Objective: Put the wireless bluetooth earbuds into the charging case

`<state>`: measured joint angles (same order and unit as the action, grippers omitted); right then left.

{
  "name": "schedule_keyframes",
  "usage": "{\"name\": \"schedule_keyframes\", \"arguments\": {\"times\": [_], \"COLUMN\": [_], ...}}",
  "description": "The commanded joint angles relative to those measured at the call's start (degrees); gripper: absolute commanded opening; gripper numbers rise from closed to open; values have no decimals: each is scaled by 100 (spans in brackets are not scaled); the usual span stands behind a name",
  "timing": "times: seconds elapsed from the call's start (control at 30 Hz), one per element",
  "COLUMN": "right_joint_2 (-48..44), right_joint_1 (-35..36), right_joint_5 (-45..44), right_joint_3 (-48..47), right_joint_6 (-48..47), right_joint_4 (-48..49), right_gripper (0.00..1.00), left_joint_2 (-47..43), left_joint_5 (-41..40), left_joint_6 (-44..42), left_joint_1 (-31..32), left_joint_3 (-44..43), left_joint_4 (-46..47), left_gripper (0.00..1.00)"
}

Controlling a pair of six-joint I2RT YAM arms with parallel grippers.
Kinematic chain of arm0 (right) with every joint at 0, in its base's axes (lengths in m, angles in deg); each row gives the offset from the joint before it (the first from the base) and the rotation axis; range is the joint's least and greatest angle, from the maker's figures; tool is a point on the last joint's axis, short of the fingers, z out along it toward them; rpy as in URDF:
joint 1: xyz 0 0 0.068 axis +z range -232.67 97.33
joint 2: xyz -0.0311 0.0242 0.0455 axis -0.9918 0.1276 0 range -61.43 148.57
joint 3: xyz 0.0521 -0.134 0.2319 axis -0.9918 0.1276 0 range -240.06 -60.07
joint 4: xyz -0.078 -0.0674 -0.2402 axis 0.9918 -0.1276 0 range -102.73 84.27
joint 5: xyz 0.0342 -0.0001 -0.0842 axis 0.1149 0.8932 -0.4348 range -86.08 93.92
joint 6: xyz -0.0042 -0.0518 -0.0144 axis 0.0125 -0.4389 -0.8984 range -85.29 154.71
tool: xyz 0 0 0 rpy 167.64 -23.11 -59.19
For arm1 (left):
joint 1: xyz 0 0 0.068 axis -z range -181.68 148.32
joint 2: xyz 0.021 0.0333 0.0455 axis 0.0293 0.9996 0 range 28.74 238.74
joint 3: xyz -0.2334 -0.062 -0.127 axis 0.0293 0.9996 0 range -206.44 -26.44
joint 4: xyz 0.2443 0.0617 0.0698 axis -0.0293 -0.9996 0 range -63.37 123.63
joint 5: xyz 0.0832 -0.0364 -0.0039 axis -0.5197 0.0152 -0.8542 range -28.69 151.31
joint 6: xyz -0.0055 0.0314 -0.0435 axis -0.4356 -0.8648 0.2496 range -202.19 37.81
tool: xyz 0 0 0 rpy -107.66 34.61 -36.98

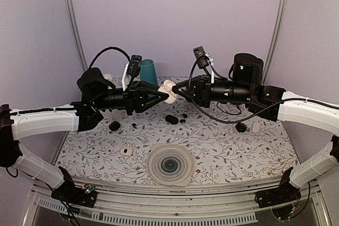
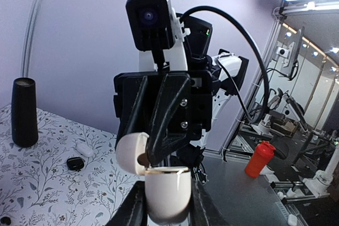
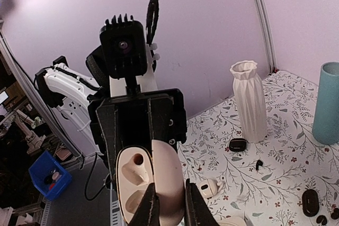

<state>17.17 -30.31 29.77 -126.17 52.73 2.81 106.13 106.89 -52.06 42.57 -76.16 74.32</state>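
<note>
A white charging case (image 1: 169, 91) is held in the air between both grippers above the table's far middle. My left gripper (image 1: 162, 93) is opening around the case body (image 2: 167, 194). My right gripper (image 1: 178, 89) is shut on the lid (image 3: 170, 175), which is swung open. Both sockets (image 3: 135, 170) in the case are empty. Two tiny black earbuds (image 1: 183, 120) lie on the table below, next to a black oval case (image 1: 171, 118). They also show at the lower right corner of the right wrist view (image 3: 320, 219).
A teal cup (image 1: 149, 72) stands behind the grippers. A grey ribbed disc (image 1: 169, 165) and a small white case (image 1: 125, 151) lie near the front. Black pebble cases lie at left (image 1: 114, 126) and right (image 1: 241, 127). A white vase (image 3: 249, 99) and a black cylinder (image 2: 24, 112) stand on the table.
</note>
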Motion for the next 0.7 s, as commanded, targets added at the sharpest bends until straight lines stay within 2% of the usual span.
{"name": "schedule_keyframes", "arguments": {"times": [0.0,0.23,0.5,0.67], "right_joint_2": [-149,-148,-111,-89], "right_joint_1": [-3,1,-5,1], "right_joint_5": [21,-9,53,61], "right_joint_3": [-221,-271,-463,-536], "right_joint_6": [-100,-243,-372,-446], "right_joint_4": [-54,-223,-386,-485], "right_gripper": [5,5,5,5], "left_joint_2": [-49,-57,-16,1], "left_joint_5": [58,124,235,325], "left_joint_6": [-68,-195,-225,-284], "left_joint_1": [20,16,27,43], "left_joint_3": [54,14,-26,-85], "left_joint_4": [132,-51,-93,-158], "left_gripper": [30,40,34,27]}}
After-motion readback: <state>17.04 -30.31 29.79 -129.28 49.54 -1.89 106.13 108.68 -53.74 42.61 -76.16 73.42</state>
